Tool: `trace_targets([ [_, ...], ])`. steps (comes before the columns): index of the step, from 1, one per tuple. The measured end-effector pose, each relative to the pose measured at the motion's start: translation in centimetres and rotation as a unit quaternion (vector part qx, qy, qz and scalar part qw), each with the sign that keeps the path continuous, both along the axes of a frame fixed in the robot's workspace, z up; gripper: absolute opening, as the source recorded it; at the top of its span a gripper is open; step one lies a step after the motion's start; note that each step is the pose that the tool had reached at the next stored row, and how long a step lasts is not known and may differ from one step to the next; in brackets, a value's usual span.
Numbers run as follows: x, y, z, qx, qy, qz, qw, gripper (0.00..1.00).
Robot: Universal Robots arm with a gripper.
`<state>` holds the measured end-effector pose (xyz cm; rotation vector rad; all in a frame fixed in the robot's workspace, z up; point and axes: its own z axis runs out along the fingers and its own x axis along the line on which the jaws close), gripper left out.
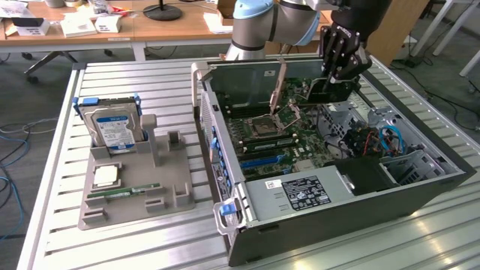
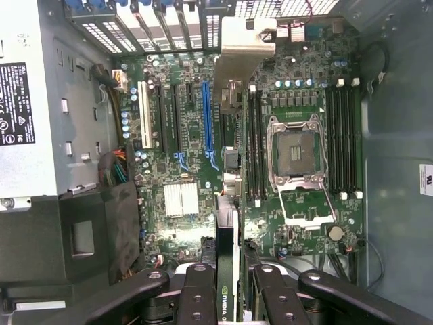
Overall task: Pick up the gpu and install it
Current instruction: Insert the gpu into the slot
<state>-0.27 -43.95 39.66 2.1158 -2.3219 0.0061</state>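
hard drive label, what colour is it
Blue and white; the hard drive label shows best in the exterior view.

Open computer case on the counter — grey holder beside it, near the counter's edge, carries hard drive, memory stick.

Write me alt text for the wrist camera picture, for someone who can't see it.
The gripper holds the gpu edge-on between its black fingers, over the motherboard inside an open computer case. On the board under the card are a blue expansion slot and a processor socket.
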Motion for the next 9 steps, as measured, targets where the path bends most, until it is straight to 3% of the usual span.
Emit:
trace_targets([
  [4,-0.01,0.0,-0.02,-0.0001,0.0001,0.004,1.0,0.26],
  [7,-0.05,0.0,-0.06,0.0025,-0.0001,0.005,1.0,0.26],
  [9,-0.11,0.0,-0.07,0.0026,0.0,0.004,1.0,0.26],
])
